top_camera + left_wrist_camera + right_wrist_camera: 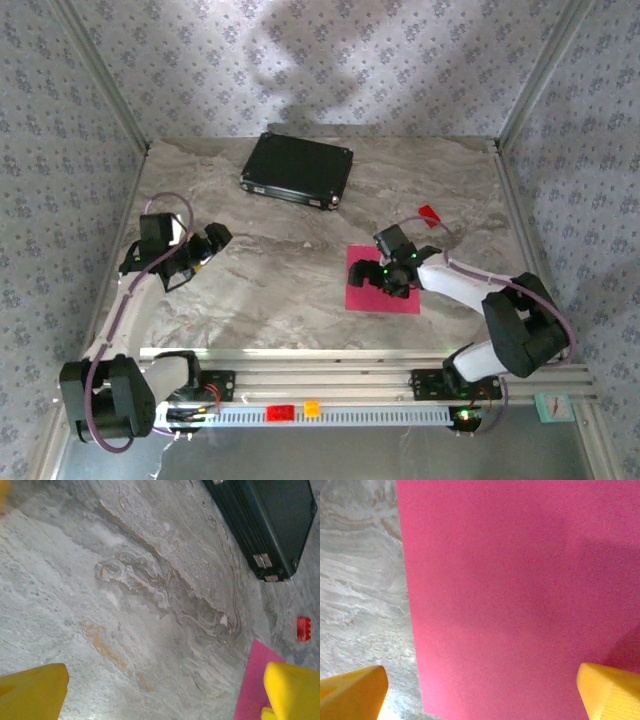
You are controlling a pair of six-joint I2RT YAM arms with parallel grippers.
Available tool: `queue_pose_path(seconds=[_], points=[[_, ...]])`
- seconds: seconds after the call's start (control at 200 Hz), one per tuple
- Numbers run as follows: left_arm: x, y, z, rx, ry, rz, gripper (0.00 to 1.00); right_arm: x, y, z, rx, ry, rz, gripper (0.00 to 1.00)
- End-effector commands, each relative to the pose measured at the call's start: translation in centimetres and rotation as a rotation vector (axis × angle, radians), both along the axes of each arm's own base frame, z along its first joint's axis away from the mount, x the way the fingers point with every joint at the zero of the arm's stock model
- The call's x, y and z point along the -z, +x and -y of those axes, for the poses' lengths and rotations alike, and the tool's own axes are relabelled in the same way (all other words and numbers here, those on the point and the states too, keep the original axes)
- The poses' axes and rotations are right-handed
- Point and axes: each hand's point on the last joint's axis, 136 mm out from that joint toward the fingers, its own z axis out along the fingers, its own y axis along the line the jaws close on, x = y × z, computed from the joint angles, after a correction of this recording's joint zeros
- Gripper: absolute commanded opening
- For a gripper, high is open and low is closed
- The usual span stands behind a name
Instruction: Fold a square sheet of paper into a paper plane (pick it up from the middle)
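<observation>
The square sheet of paper (362, 286) lies flat on the marble table, magenta-pink, right of centre. My right gripper (392, 272) hovers low over its middle, open. In the right wrist view the sheet (520, 595) spreads wide under the camera, with one yellow fingertip (352, 690) over the table beside its edge and the other fingertip (612, 690) over the paper. My left gripper (200, 255) is far to the left, open over bare marble with nothing between its yellow fingertips (30, 690). A corner of the sheet (255, 680) shows at the lower right of the left wrist view.
A black case (298, 168) lies at the back centre of the table; its latched end (270, 520) appears in the left wrist view. A small red block (429, 214) sits behind the paper, and again as the red block (303, 628). The table's front rail (300, 412) carries red and orange bits.
</observation>
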Motion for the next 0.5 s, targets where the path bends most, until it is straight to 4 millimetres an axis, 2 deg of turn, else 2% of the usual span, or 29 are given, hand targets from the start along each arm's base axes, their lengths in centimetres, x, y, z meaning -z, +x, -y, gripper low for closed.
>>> queue_pose_path(seconds=[0.0, 0.11, 0.245, 0.495], points=[[-0.6, -0.5, 1.4, 0.075, -0.038, -0.020, 1.00, -1.4, 1.0, 1.8, 0.113, 0.058, -0.001, 0.99], [-0.4, -0.5, 3.0, 0.126, -0.040, -0.026, 1.00, -1.8, 2.3, 3.9, 0.184, 0.128, 0.021, 0.99], [0.0, 0.0, 4.5, 0.170, -0.003, -0.036, 1.00, -1.3, 2.7, 5.7, 0.229, 0.178, 0.013, 0.99], [1.1, 0.7, 7.1, 0.226, -0.014, -0.056, 1.00, 0.6, 1.7, 5.0, 0.213, 0.173, -0.048, 0.99]])
